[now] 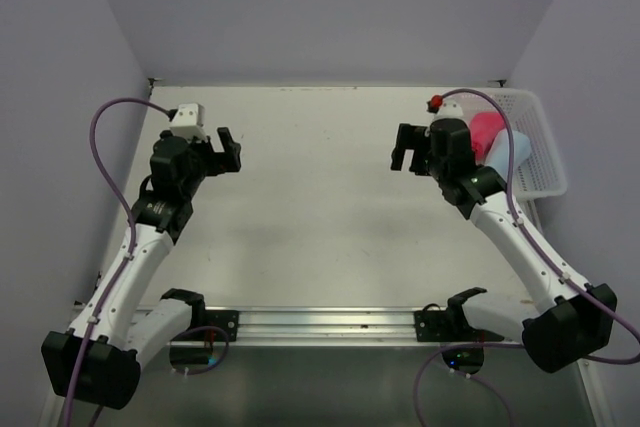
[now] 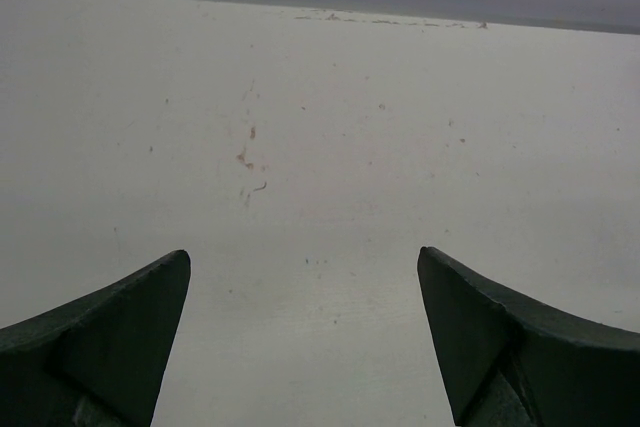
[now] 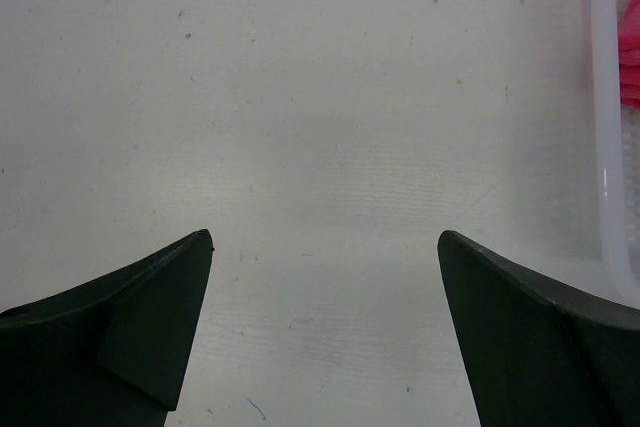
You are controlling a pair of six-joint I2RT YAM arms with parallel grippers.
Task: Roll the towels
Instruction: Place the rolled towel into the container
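Note:
Two towels lie together in the white mesh basket (image 1: 545, 162) at the back right: a red-pink towel (image 1: 487, 131) and a light blue towel (image 1: 506, 155) just right of it. My right arm partly hides both. My right gripper (image 1: 404, 151) hovers open over bare table just left of the basket, holding nothing. In the right wrist view the right gripper (image 3: 325, 237) has its jaws wide apart, with the basket rim (image 3: 604, 147) and a strip of the red-pink towel (image 3: 630, 47) at the right edge. My left gripper (image 1: 229, 151) (image 2: 303, 253) is open and empty over the left of the table.
The white table (image 1: 320, 207) carries faint brown marks (image 2: 246, 157). Grey walls close in the back and both sides. A metal rail (image 1: 325, 323) with the arm bases runs along the near edge. Purple cables loop from both arms.

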